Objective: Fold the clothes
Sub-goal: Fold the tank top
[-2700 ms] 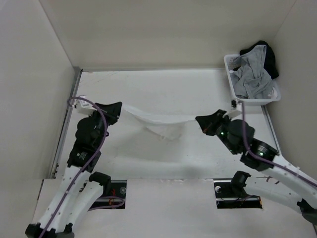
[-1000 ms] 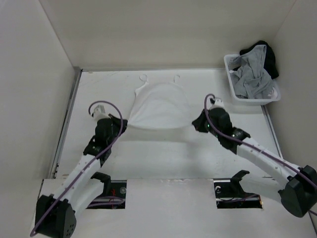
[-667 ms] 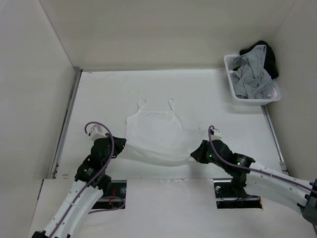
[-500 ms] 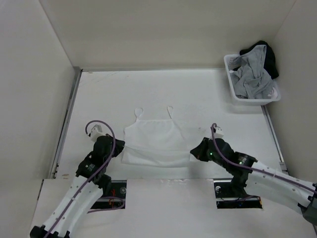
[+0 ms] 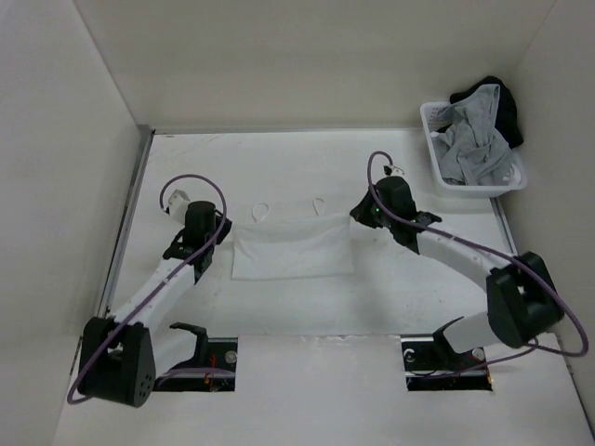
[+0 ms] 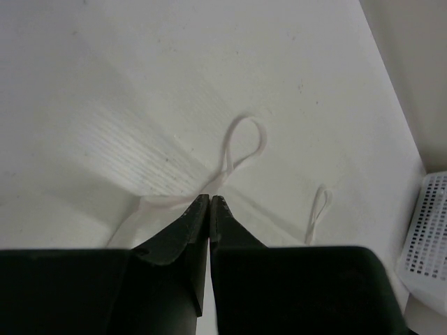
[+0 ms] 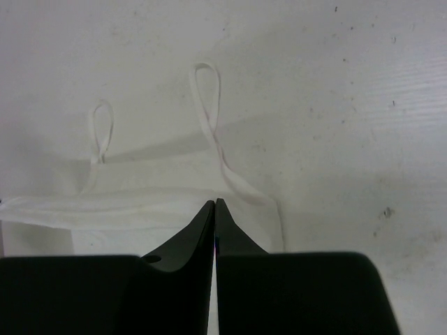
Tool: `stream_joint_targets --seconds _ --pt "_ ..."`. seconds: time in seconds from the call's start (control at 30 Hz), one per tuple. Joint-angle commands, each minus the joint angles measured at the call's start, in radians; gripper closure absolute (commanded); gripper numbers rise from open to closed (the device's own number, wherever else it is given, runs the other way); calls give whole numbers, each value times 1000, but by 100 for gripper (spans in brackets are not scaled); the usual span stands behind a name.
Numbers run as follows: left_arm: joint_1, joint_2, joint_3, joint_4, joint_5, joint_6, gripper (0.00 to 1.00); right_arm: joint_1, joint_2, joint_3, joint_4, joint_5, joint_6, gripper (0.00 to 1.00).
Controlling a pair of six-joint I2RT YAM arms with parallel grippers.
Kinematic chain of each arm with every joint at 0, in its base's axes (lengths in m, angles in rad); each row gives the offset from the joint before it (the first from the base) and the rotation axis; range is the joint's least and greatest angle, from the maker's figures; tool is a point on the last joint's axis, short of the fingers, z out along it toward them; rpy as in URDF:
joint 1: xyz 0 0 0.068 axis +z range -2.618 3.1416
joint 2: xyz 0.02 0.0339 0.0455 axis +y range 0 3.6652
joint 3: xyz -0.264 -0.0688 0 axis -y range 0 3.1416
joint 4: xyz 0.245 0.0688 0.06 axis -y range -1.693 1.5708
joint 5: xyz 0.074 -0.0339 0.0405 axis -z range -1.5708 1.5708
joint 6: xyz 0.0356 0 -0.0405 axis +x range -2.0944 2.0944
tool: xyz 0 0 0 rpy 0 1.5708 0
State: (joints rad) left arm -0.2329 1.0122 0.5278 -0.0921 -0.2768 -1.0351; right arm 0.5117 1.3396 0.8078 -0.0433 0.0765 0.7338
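Half a second ago the white camisole [image 5: 293,249] lay open on the desk [image 5: 307,167]. Now its hem is carried over to the strap edge, a halved band lying between the two claws. The left claw [image 6: 209,199] is clenched on one corner, and the right claw [image 7: 214,204] is clenched over the other — whether it pinches cloth I cannot tell. The first fold looks made; letting go seems next.

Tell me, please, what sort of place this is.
Probably a lab test cell for laundry folding: bare white panel walls box in a white table holding a white plastic basket of grey and black garments and a white strappy camisole.
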Motion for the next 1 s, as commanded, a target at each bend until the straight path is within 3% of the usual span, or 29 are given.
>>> stream_joint_targets --seconds 0.0,0.23,0.27,0.33,0.43,0.57,0.6,0.63,0.7,0.77,0.83,0.9,0.97 --pt "37 138 78 190 -12 16 97 -48 143 125 114 -82 -45 95" --pt "80 538 253 333 43 78 90 -106 444 306 160 -96 -30 91" --pt "86 569 268 344 54 86 88 -106 464 317 172 -92 -24 87" --pt "102 577 250 370 47 78 82 -106 483 323 203 -89 -13 70" --pt "116 487 177 381 25 76 72 -100 426 257 247 -70 -20 49" --pt "100 275 14 342 -13 81 61 -68 268 90 264 -12 -30 41" --pt "91 223 -24 313 -7 87 61 -54 223 32 270 -6 -30 43" --pt "82 186 -50 287 -4 98 61 -37 181 -20 267 -3 -30 53" --pt "59 88 -119 195 16 124 61 -6 98 -129 261 -3 -13 83" --pt "40 -7 -175 88 48 129 61 30 34 -208 244 5 2 89" --pt "33 -99 -215 -19 70 124 61 63 -22 -272 221 17 21 82" --pt "30 -179 -235 -128 80 118 61 89 -60 -315 197 26 35 61" --pt "31 -230 -245 -216 93 110 60 118 -83 -347 195 28 50 52"
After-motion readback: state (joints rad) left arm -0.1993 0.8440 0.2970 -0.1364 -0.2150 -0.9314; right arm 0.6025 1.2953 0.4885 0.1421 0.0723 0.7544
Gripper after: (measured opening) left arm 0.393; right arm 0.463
